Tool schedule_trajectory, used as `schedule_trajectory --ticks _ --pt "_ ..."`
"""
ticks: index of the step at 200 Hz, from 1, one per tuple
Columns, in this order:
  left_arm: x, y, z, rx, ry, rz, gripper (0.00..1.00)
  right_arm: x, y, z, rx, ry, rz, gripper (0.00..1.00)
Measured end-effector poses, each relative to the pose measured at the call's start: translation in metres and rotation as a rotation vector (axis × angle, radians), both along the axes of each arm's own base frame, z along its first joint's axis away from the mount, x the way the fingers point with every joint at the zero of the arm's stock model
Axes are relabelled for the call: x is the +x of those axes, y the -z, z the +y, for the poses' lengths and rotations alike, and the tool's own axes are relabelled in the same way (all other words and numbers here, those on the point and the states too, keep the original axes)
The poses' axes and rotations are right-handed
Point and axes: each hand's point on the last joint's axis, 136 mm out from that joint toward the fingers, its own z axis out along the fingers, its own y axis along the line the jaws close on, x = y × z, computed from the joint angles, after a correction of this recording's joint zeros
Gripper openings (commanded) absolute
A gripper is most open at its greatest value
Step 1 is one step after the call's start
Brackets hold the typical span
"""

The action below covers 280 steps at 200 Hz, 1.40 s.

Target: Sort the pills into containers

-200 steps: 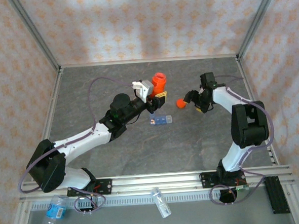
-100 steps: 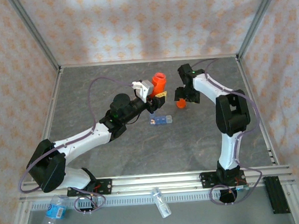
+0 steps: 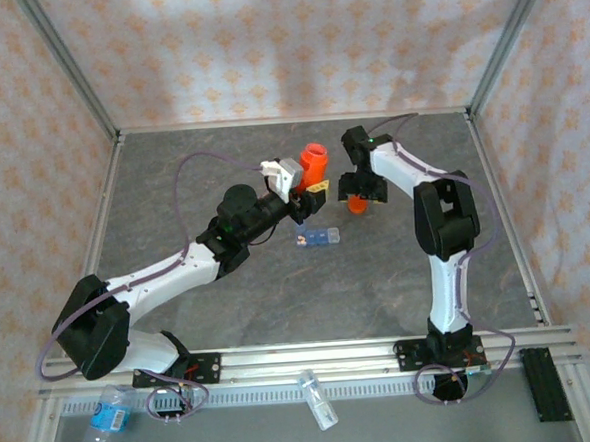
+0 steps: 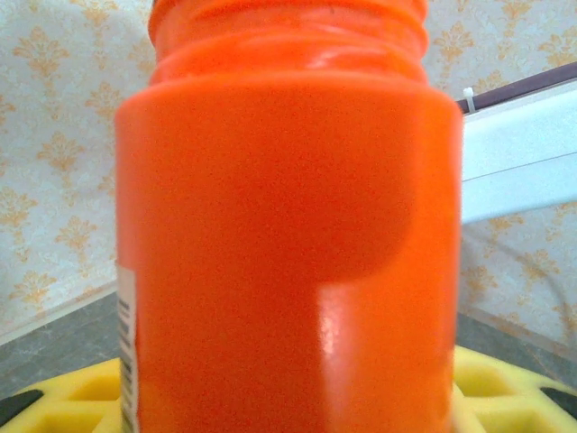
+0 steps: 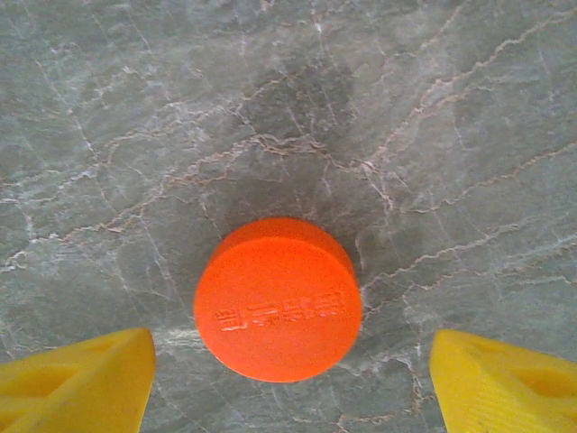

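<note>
**A:** Where is the small translucent blue pill-organizer strip (image 3: 318,237) seen?

**B:** It is seen lying flat on the grey marbled tabletop (image 3: 380,296), near the middle. It is a little nearer to the arm bases than the tip of the left gripper (image 3: 311,182), and it is touched by neither gripper.

**A:** What is held by the left gripper?

**B:** An orange cylindrical plastic vial (image 3: 312,160) is pinched between its yellow fingers (image 4: 54,406). The threaded neck, with no cap on it, is at the upper end. In the left wrist view the vial wall is very close and blurred.

**A:** And the right gripper (image 3: 358,190)?

**B:** Its yellow fingers (image 5: 81,379) are spread wide. A round orange cap (image 5: 278,298) is seen lying on the tabletop between them, with a gap on each side, so nothing is gripped.
</note>
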Motion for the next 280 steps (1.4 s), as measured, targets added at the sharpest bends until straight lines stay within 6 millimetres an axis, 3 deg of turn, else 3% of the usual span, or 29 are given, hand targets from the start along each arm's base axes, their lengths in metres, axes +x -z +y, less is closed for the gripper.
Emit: schedule_trajectory --ticks 67,166,235,280 --pt "0.000 0.000 0.000 -0.001 0.000 0.000 0.00 0.000 0.021 0.001 -0.011 0.002 0.043 0.72" --pt "0.000 0.000 0.000 -0.001 0.000 0.000 0.00 0.000 0.021 0.001 -0.010 0.003 0.042 0.58" --pt "0.000 0.004 0.000 0.003 0.000 0.004 0.00 0.000 0.024 0.002 -0.002 0.006 0.044 0.62" --pt "0.000 0.004 0.000 0.004 0.000 0.005 0.00 0.000 0.024 0.002 -0.001 0.009 0.042 0.54"
